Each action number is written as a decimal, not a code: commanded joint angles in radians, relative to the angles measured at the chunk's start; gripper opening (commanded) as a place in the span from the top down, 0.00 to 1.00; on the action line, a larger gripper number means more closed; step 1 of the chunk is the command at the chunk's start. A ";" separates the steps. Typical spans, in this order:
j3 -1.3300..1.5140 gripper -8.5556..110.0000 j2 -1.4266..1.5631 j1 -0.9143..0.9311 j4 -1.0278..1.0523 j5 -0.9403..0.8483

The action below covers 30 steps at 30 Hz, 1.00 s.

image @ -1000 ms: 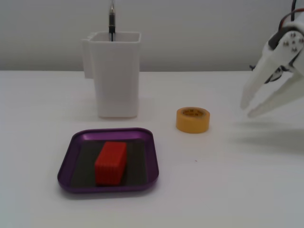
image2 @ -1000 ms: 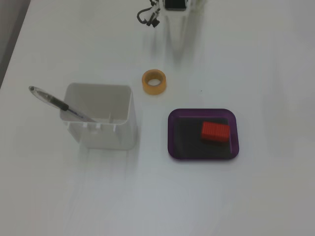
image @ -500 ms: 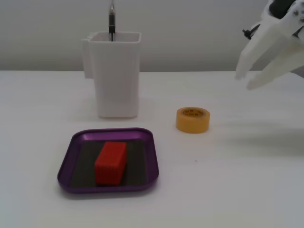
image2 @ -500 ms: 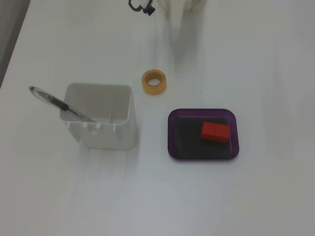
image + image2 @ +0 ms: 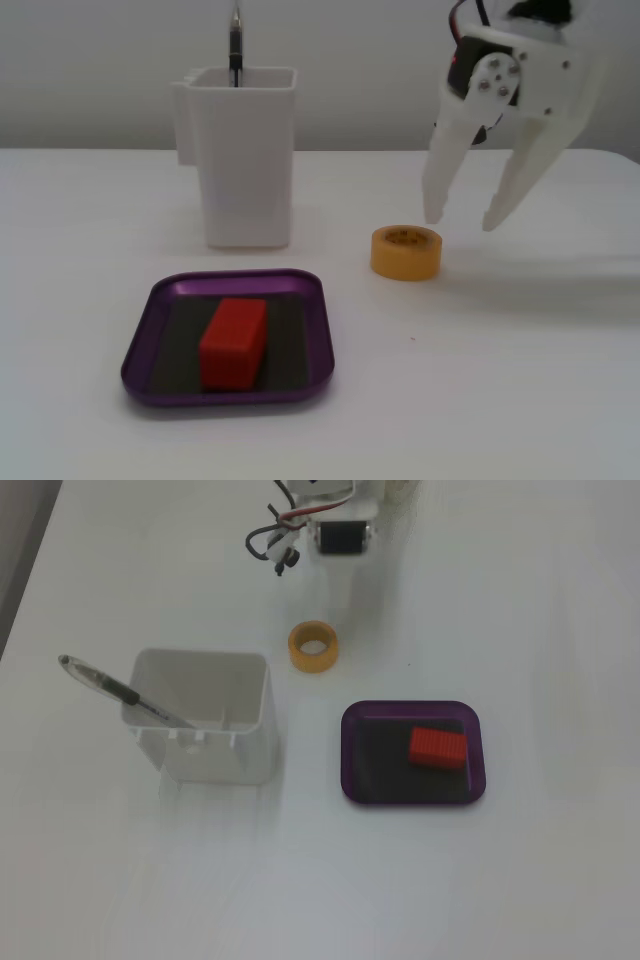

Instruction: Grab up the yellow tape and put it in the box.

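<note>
The yellow tape [image 5: 406,252] lies flat on the white table, to the right of the white container; it also shows in the other fixed view [image 5: 314,646]. The box, a purple tray [image 5: 228,397], sits at the front left with a red block [image 5: 234,342] on its dark floor; the tray [image 5: 350,750] and block [image 5: 438,748] also show from above. My gripper [image 5: 462,218] is open and empty, fingertips pointing down, just above and to the right of the tape, apart from it. From above only the arm's wrist motor [image 5: 338,535] shows clearly.
A tall white container [image 5: 245,160] stands behind the tray and left of the tape, with a pen [image 5: 236,45] sticking out of it. From above the container [image 5: 215,745] and pen [image 5: 115,688] lie left of the tray.
</note>
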 commanded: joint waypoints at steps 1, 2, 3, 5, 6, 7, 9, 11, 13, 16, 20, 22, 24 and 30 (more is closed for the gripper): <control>-0.049 0.81 -0.038 0.043 -0.058 0.003; -0.049 0.81 -0.049 0.058 -0.072 0.002; -0.049 0.81 -0.055 0.074 -0.080 0.002; -0.049 0.81 -0.066 0.094 -0.086 0.000; -0.049 0.81 -0.067 0.098 -0.086 0.000; -0.044 0.81 -0.067 0.097 -0.087 -0.002; -0.034 0.81 -0.067 0.092 -0.110 -0.002; -0.031 0.81 -0.069 0.087 -0.132 -0.003; 0.002 0.81 -0.071 0.086 -0.140 -0.023; 0.046 0.81 -0.069 0.086 -0.179 -0.029; 0.081 0.81 -0.069 0.086 -0.192 -0.043; 0.089 0.81 -0.069 0.084 -0.192 -0.046; 0.089 0.81 -0.071 0.084 -0.198 -0.052; 0.140 0.82 -0.118 0.084 -0.250 -0.057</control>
